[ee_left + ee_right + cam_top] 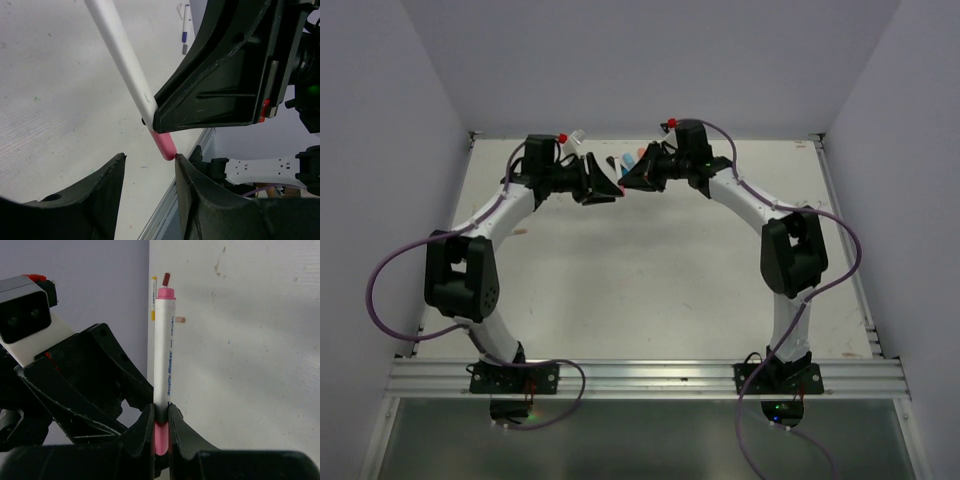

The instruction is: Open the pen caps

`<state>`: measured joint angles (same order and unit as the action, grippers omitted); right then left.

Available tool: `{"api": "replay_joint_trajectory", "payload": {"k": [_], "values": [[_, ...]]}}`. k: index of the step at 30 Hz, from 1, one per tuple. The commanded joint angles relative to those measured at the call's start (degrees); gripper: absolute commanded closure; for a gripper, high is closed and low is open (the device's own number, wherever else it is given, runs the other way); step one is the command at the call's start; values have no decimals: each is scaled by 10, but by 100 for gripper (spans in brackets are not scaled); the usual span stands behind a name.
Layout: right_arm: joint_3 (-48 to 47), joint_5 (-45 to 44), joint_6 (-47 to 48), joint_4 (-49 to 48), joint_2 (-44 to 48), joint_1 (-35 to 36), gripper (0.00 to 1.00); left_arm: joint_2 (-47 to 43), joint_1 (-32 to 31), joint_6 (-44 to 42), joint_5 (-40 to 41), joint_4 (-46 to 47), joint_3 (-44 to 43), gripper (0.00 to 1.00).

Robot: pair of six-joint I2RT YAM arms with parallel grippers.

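Note:
My right gripper (161, 412) is shut on a white pen (164, 350), clamped where the barrel meets its pink cap (161, 436). In the left wrist view the barrel (122, 55) slants up and left out of the right gripper's black jaw, and the pink cap (164, 145) sticks out below it. My left gripper (150, 157) is open, and the cap's tip touches its right fingertip (181, 162). In the top view both grippers meet at the far middle of the table, left (608, 190) and right (632, 180).
Loose caps lie on the table beyond the pen: dark red (166, 278) and peach (182, 319). Another pen (185, 30) lies on the table. Blue and salmon markers (630, 159) lie near the back wall. A metal rail (165, 210) edges the table.

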<state>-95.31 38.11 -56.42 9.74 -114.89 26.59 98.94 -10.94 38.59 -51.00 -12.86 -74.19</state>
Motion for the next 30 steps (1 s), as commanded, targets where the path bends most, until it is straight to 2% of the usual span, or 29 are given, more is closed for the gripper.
{"api": "replay_joint_trajectory", "payload": {"k": [1,12,15,16,18,19,21,24,30], "values": [[-13,19,-28,-30,27,7,100,6,-11,11,0,6,-39,52],[-16,14,-33,-24,20,19,100,0,-11,10,0,4,-36,51],[-9,10,-33,-23,25,20,100,-3,-11,11,2,4,-30,56],[-7,10,-34,-25,27,19,100,-6,-11,11,0,6,-29,64],[-3,7,-34,-25,31,19,100,-7,-11,11,0,6,-27,74],[-3,7,-37,-25,31,19,100,-8,-11,11,-1,6,-25,85],[0,8,-42,-34,33,19,100,-10,-11,14,-6,13,-18,97],[3,9,-41,-39,36,19,100,-19,-11,13,-11,17,-9,100],[-1,14,-24,-44,32,19,69,-40,-11,17,-40,43,20,100]]}}
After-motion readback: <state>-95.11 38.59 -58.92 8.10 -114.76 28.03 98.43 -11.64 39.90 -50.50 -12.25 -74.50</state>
